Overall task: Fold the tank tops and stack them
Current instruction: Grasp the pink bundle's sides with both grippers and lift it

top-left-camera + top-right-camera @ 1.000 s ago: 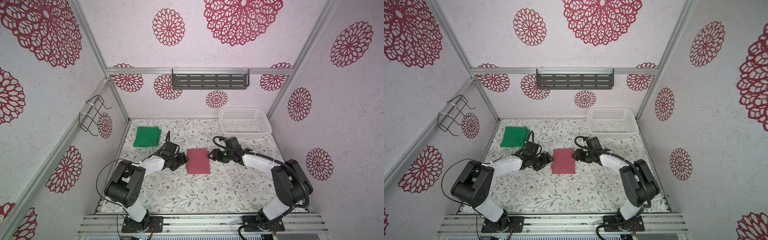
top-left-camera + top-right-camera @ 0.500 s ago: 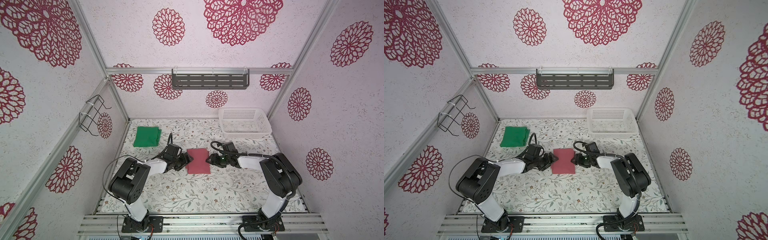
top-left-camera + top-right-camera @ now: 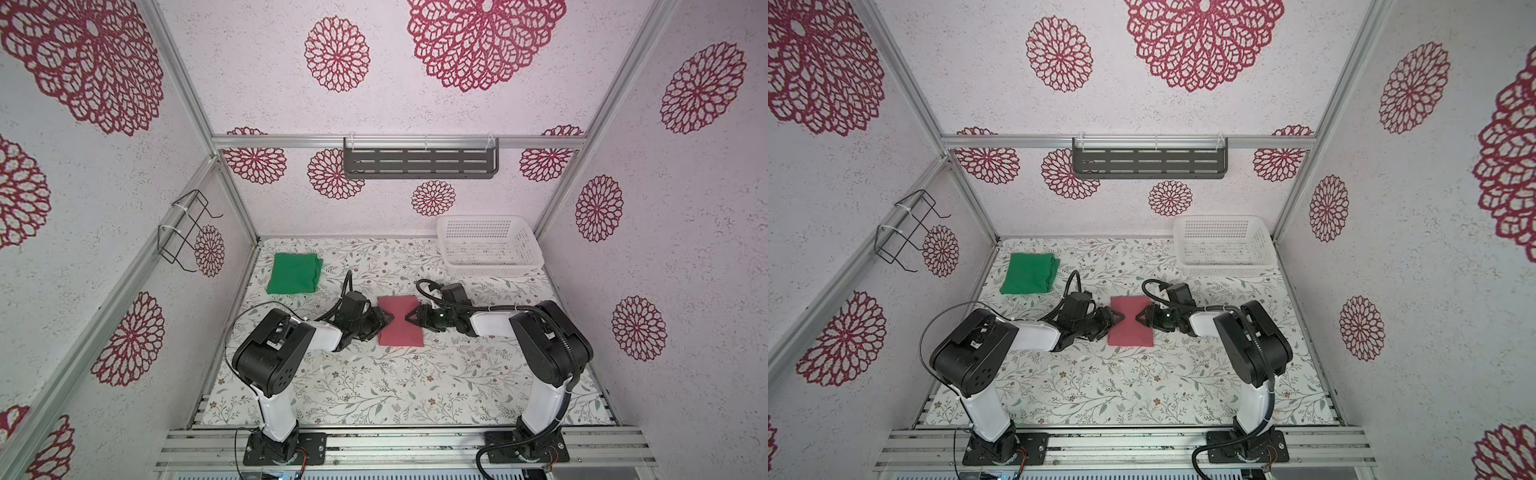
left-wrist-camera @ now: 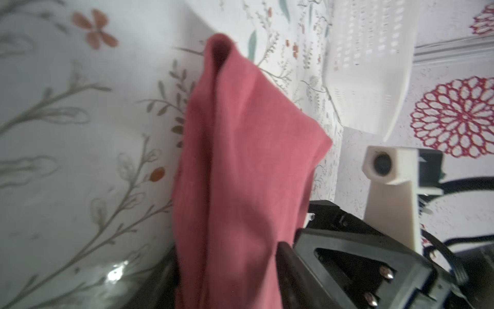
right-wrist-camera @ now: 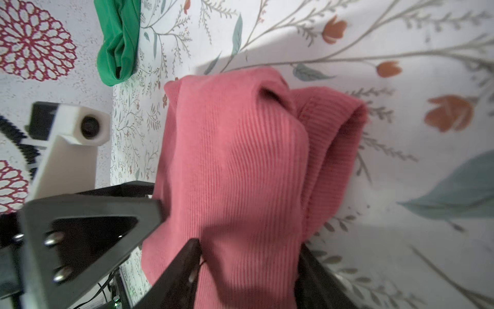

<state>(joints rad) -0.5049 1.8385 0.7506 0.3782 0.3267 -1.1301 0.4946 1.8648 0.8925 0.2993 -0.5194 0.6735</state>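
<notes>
Top views: pinkish-red tank top (image 3: 401, 332) at mid-table, open grippers at both side edges.
Folded to a rectangle on the floral table (image 3: 395, 386), it is not yet gripped: the left gripper's open fingers straddle its left edge and the right gripper's its right edge; in both wrist views cloth fills the jaws. Well apart at far left lies the green tank top (image 3: 294, 274); the white basket (image 3: 490, 272) sits in the far right corner. Open tabletop spreads toward the near edge.
</notes>
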